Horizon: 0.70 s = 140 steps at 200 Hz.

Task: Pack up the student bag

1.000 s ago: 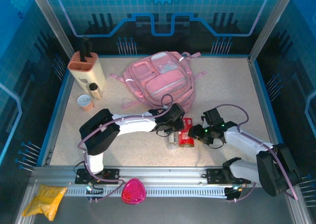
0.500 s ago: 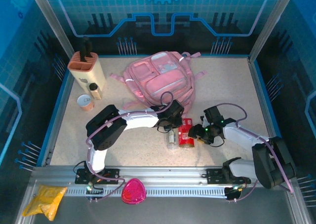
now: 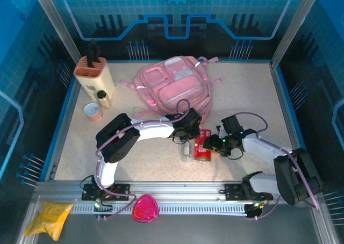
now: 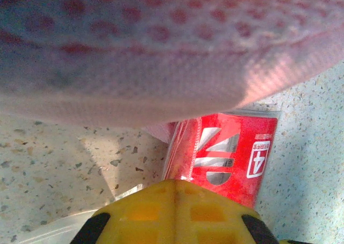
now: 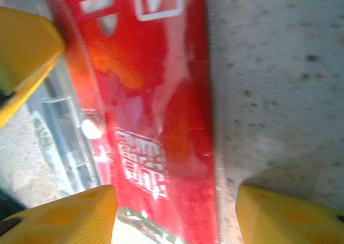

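- Left gripper (image 4: 172, 201): jaws fully closed, just short of the near edge of the student bag (image 3: 174, 85). No fabric looks pinched between them.
- Right gripper (image 5: 174, 201): jaws moderately wide, straddling the red packet (image 3: 202, 146), one finger on each side. No visible clamp on it yet.
- Student bag lies flat on the table (image 3: 258, 93), front pockets facing up, straps splayed out at its sides.
- Red packet lies flat just beside the bag's near edge, partly under the overhanging mesh in the left wrist view. A small clear item (image 3: 186, 150) lies next to the packet, on the bag's near side too.
- Beige holder (image 3: 95, 74) stands well apart, off the bag's left side.
- Handling, as a judgement: the bag is soft and floppy, probably light while unpacked, and the fabric will sag and fold rather than hold a shape. The opening likely won't stay open unless it's held.
- Best hold is probably a seam, the zip edge or a strap. The mesh and pale panels would just stretch or slip.
- Likely step: one gripper lifts the bag edge while the other feeds the packet in.
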Each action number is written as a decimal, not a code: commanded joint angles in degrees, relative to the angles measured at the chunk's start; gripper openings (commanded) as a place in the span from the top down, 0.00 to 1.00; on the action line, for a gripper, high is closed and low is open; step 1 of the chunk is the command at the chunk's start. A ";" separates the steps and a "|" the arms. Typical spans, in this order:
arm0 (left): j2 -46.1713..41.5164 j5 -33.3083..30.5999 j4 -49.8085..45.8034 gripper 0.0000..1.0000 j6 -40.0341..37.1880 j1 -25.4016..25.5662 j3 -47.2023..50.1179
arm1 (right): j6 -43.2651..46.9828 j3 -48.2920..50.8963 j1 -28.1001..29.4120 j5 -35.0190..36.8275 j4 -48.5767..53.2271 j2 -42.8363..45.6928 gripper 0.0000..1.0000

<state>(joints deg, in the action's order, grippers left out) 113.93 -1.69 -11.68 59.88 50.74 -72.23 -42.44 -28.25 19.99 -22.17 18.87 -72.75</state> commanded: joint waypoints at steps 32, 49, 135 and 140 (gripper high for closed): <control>1.87 0.34 -2.95 1.00 0.32 0.23 0.60 | -0.03 1.09 1.98 -13.39 -12.32 -1.17 0.41; 1.58 -0.52 -3.26 1.00 0.75 0.32 1.05 | 0.12 1.14 1.70 -14.08 -12.45 -0.46 0.42; 0.77 0.80 -1.69 1.00 1.73 0.32 2.07 | -0.48 2.56 1.44 -11.72 -14.89 -3.15 0.61; 0.77 1.09 -1.61 1.00 1.80 0.32 1.93 | -0.79 2.80 1.43 -11.89 -15.52 -3.48 0.63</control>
<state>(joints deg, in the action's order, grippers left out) 114.45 -1.78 -11.53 60.75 50.78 -71.29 -42.46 -26.55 21.69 -33.45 6.83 -74.65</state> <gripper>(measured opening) 0.054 0.402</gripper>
